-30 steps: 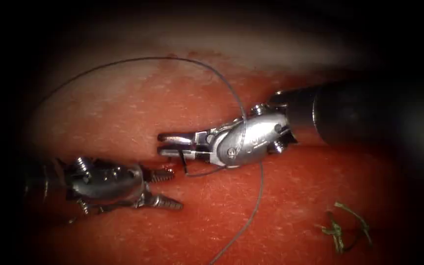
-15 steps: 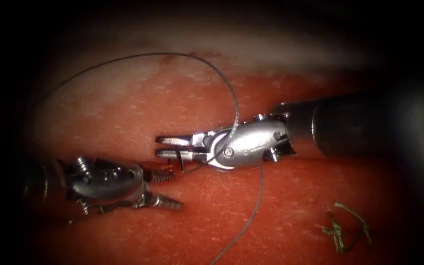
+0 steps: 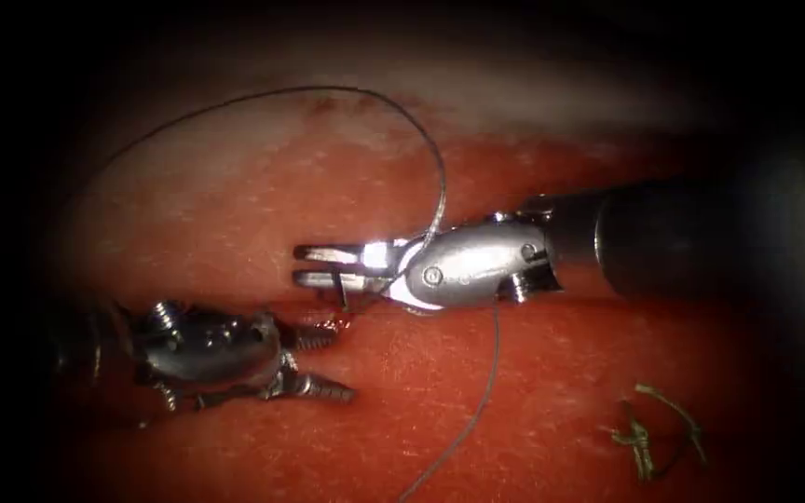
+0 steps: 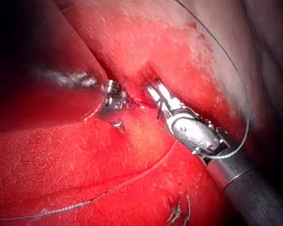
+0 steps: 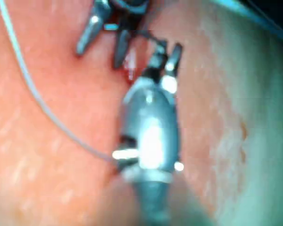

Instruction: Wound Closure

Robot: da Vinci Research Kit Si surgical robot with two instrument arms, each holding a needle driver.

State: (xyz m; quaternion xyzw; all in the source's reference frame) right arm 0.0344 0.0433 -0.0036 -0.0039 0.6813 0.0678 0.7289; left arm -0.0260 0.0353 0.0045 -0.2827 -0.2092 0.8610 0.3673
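needle (image 3: 339, 291): short dark stretch hanging down from the right tool (image 3: 300, 265), just above the cut (image 3: 281, 312) near its left end. Right fingers narrow, look clamped on it. Can't tell where along its curve the grip is, or if the tip is in the tissue (image 3: 561, 391).

thread (image 3: 443, 186): lies over the right tool's wrist, arcs up and left over the tissue; a second run drops down toward the near edge.

left tool (image 3: 340, 363): just left and below, fingers wide, holding nothing, upper one at the red fluid (image 3: 333, 323) on the cut.

cut ends of thread (image 3: 649, 438): well off to the right, out of the way.

Risks, as I read it:
- thread over the wrist could snag on the joint and drag if that arm moves
- grip looks shallow, needle could twist or slip
- the two tools sit close, could collide

Hard to see: needle tip and tail, the thread's far ends, cut edges under the fluid.
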